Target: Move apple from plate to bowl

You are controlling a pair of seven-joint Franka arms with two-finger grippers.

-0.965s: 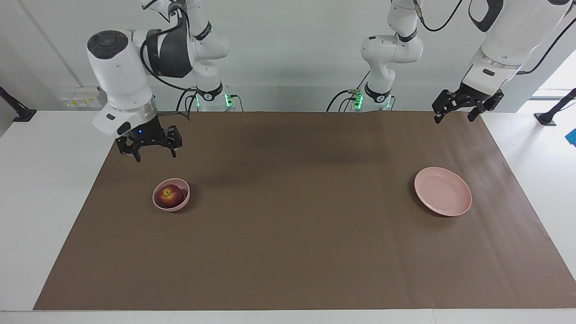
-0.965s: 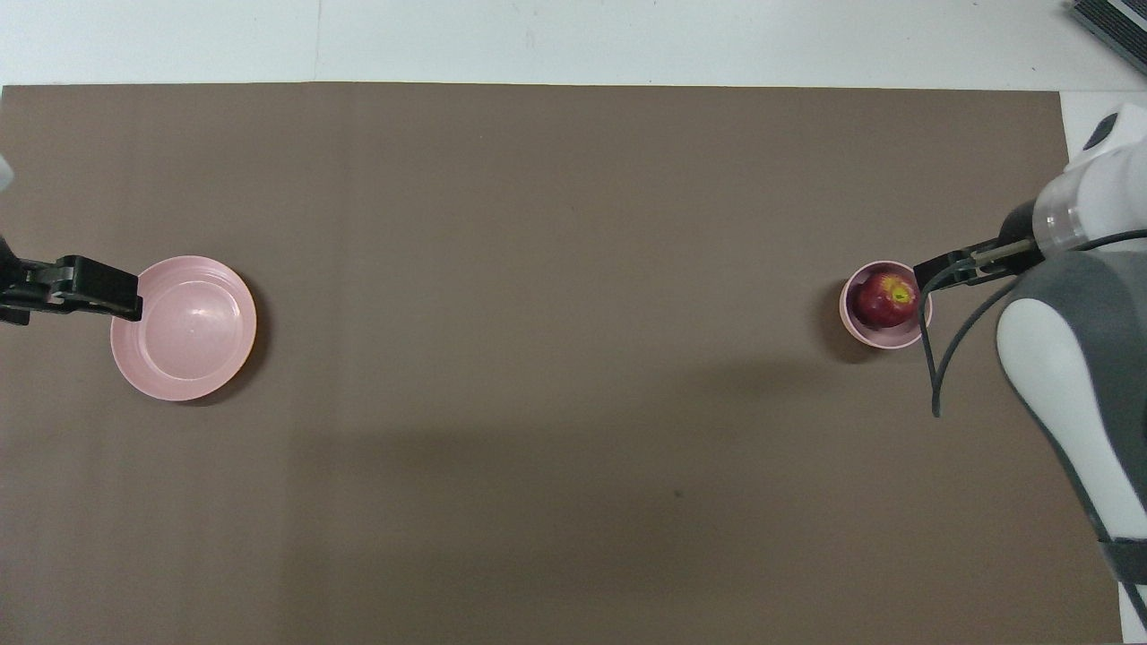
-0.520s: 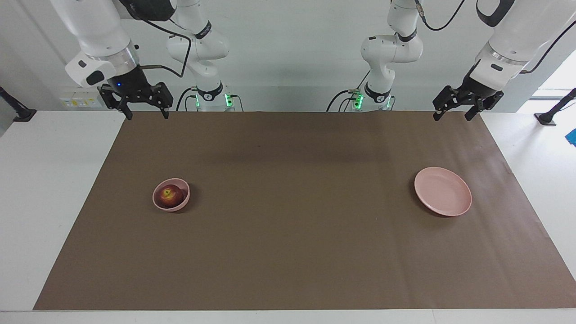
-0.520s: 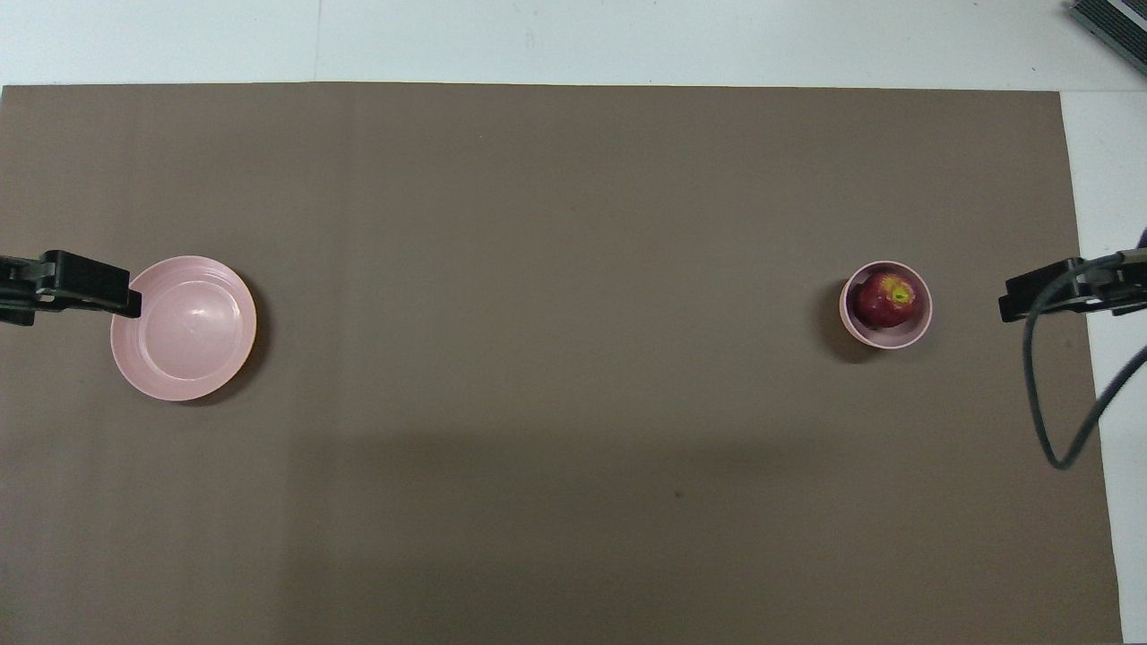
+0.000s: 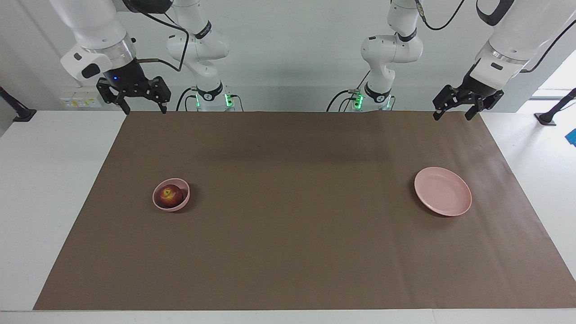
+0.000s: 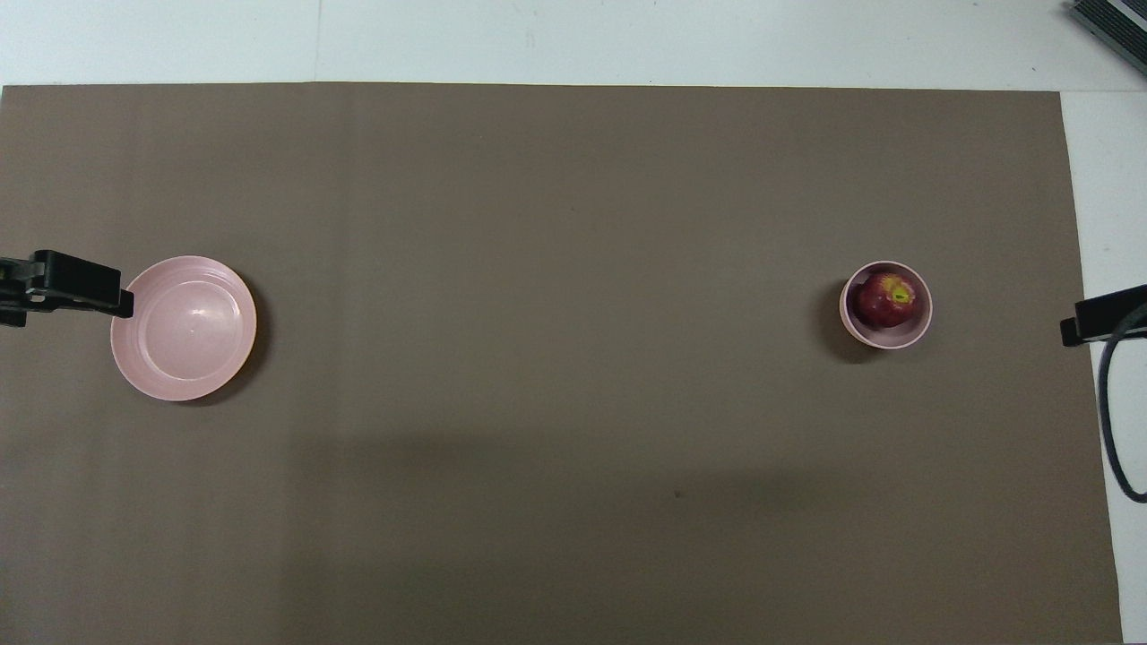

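Finishing the transfer: small round dark red apple (image 5: 170, 196) seated inside the small deep pale pink bowl (image 5: 182, 204), toward the right arm's end of the table.

Judged complete; only parking remains, so keep both arms raised and clear of the brown paper mat (image 5: 288, 252). Right gripper (image 5: 141, 108) up over the mat's edge at the robots' end, fingers spread, holding nothing. Left gripper (image 5: 453, 114) likewise raised at the other corner, waiting, fingers apart and empty. Wide shallow pale pink plate (image 5: 445, 201) bare, well apart from the bowl. Nothing obstructing either arm's retreat; avoid descending near the bowl, light enough to tip if nudged.
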